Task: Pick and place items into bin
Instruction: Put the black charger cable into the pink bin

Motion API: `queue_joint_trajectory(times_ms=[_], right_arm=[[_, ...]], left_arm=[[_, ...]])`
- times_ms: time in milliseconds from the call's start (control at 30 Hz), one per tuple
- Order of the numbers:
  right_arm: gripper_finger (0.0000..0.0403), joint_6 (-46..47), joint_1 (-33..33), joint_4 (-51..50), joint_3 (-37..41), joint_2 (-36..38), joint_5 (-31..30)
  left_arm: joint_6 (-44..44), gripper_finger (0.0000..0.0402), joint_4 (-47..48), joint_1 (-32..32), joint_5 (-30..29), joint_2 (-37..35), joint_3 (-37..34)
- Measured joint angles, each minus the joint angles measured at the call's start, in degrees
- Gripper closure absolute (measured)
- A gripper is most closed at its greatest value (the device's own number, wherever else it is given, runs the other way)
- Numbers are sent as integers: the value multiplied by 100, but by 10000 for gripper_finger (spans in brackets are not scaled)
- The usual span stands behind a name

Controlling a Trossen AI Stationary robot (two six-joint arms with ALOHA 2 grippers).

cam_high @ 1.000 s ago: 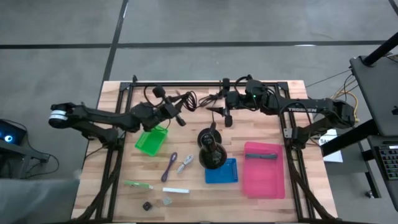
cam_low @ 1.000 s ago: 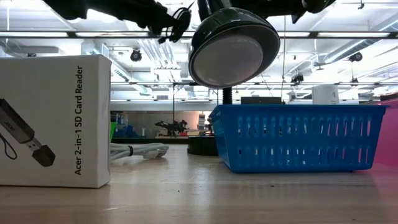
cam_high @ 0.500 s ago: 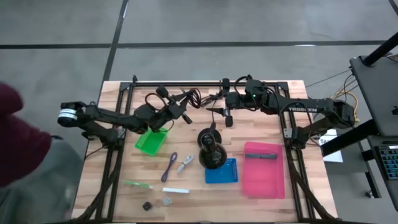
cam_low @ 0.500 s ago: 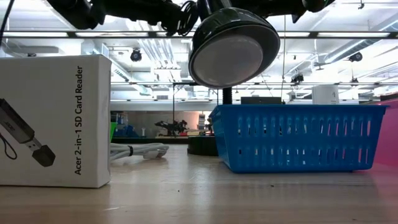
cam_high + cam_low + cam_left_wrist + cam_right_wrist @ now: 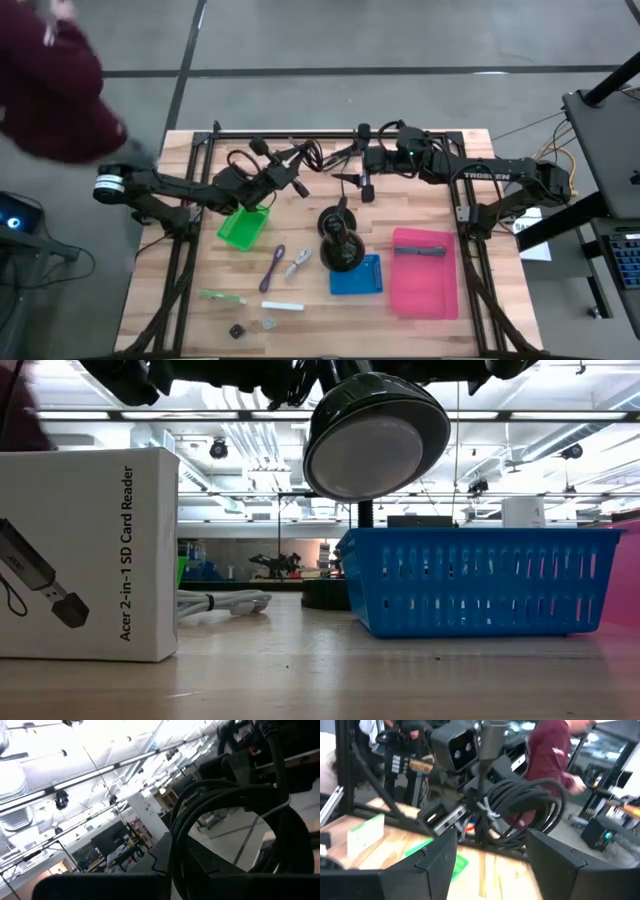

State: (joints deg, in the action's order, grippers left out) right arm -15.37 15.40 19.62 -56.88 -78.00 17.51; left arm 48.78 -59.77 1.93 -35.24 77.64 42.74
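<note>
Left claw [image 5: 297, 168] clamps the black cable coil [image 5: 522, 805] just beyond the green bin [image 5: 243, 226]; right claw [image 5: 487, 855] gapes open, facing it.

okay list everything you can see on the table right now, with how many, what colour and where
Cable coil: one, black, held up near the table's far edge.
Green bin: one, left of centre.
Blue basket: one, centre.
Pink tray: one, right side.
Black stand: one, beside the blue basket.
Purple tool: one, centre-left.
Green stick: one, near-left.
White stick: one, near-left.
Cubes: two, black and grey, near edge.
White box: one, low view.
Left gripper: jaws on the coil.
Right gripper: jaws open, far centre.
</note>
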Motion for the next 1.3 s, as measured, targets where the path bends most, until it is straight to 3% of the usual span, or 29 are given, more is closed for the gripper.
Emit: queue_joint_trajectory(times_ms=[433, 1300], right_arm=[[174, 104, 15, 482, -4, -178, 15], [174, 83, 12, 1526, -86, -718, 99]], left_arm=[[-13, 389, -282, 74, 777, 0, 11], [-55, 389, -573, 317, 821, 42, 7]])
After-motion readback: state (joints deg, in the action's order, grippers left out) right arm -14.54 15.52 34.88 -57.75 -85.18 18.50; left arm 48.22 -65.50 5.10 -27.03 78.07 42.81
